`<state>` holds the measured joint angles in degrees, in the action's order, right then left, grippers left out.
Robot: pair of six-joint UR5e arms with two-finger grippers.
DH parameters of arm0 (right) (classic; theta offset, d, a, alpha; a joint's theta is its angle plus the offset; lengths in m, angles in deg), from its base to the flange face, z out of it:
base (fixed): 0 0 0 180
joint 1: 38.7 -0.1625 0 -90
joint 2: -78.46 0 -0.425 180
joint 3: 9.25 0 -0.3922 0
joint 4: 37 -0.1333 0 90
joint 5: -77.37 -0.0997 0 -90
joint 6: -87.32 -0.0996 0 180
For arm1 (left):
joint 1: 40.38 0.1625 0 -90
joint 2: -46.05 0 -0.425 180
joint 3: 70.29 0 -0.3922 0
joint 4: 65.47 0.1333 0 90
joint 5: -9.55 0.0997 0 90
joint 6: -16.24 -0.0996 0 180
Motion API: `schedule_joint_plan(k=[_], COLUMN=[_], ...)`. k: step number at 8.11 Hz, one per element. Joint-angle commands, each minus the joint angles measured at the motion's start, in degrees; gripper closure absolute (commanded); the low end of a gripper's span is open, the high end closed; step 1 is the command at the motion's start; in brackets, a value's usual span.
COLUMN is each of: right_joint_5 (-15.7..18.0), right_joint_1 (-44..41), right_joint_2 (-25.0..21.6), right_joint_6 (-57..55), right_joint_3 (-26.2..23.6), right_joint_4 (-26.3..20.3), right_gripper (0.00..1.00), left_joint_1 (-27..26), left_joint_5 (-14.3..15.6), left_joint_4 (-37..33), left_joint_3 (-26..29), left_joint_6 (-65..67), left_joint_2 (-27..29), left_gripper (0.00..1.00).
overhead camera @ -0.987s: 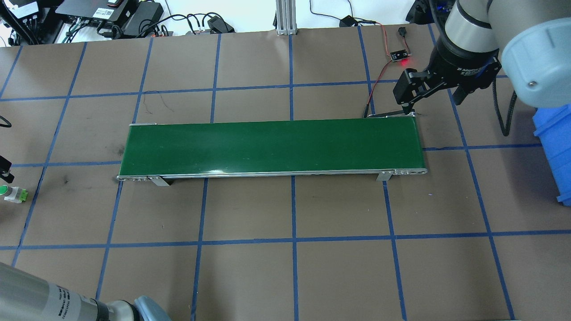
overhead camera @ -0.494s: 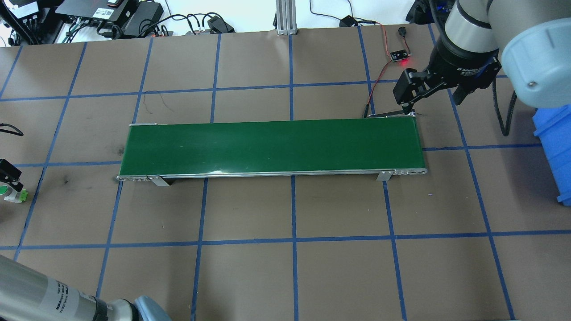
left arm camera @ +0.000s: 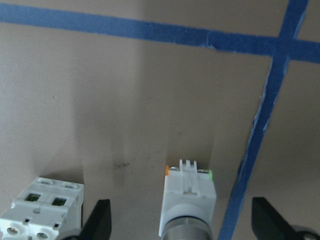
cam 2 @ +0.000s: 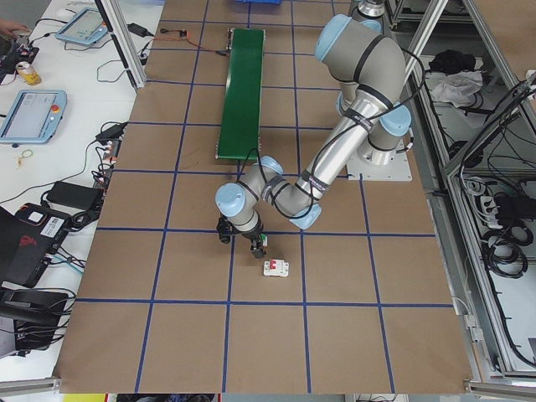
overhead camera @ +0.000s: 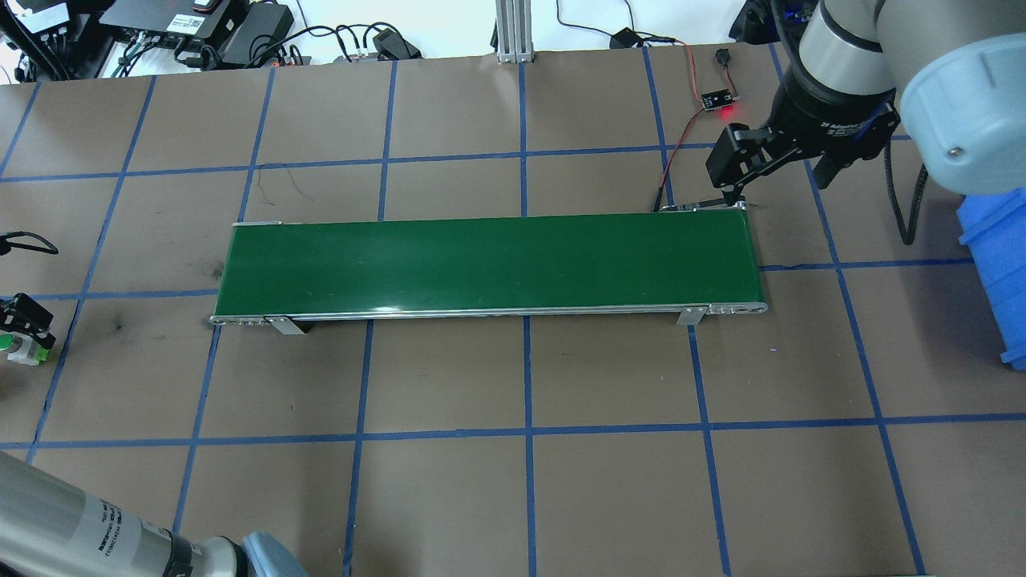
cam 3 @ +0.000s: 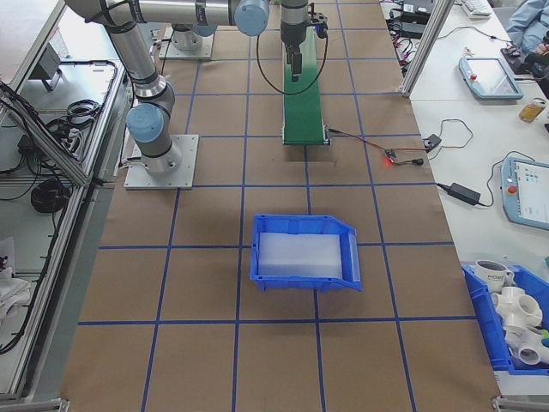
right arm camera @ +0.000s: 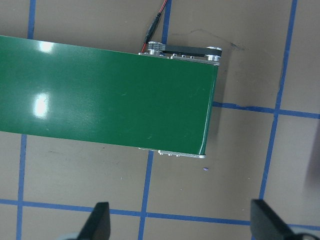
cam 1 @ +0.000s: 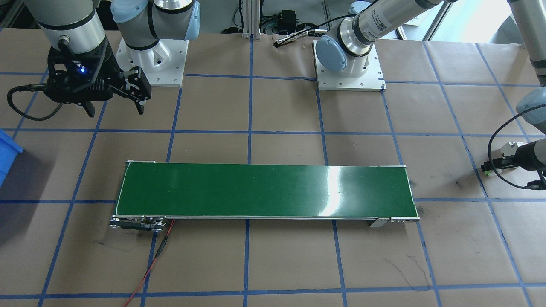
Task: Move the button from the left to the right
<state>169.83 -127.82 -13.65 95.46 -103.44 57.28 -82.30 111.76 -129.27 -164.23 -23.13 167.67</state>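
Note:
The button lies on its side on the brown table paper at the robot's far left, white body with a light-green base; its green cap shows in the overhead view. My left gripper is open and straddles it, one finger on each side, without touching. In the overhead view the left gripper is at the left edge. My right gripper hangs open and empty above the right end of the green conveyor belt, also seen in the right wrist view as the belt.
A white circuit breaker lies just beside the left finger, close to the button. A blue bin stands on the table to the right of the belt. A small board with a red light and its wires lie behind the belt's right end.
My left gripper has come further in from the left edge and now sits over the button, covering part of it. The right arm has not moved.

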Motion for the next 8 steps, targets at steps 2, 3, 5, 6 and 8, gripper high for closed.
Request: schedule_joint_plan(k=[2, 3, 5, 6, 8], right_joint_5=[0.0, 0.0, 0.0, 0.0, 0.0], right_joint_1=[0.0, 0.0, 0.0, 0.0, 0.0], right_joint_2=[0.1, 0.1, 0.1, 0.1, 0.1], right_joint_6=[0.0, 0.0, -0.1, 0.0, 0.0], right_joint_3=[0.1, 0.0, 0.0, 0.1, 0.1], right_joint_4=[0.1, 0.1, 0.1, 0.3, 0.4], right_gripper=[0.0, 0.0, 0.0, 0.0, 0.0], left_joint_1=[0.0, 0.0, 0.0, 0.0, -0.5], left_joint_5=[-0.2, -0.5, -2.4, -2.3, -2.8], left_joint_4=[2.1, 2.1, 2.0, 1.7, 1.0], left_joint_3=[-2.1, -2.1, -2.1, -1.9, -1.4], left_joint_6=[-0.2, -0.2, -0.4, -0.5, -3.6], left_joint_2=[0.2, 0.2, -0.2, -1.5, -6.8], left_gripper=[0.45, 0.78, 1.0, 1.0, 1.0])
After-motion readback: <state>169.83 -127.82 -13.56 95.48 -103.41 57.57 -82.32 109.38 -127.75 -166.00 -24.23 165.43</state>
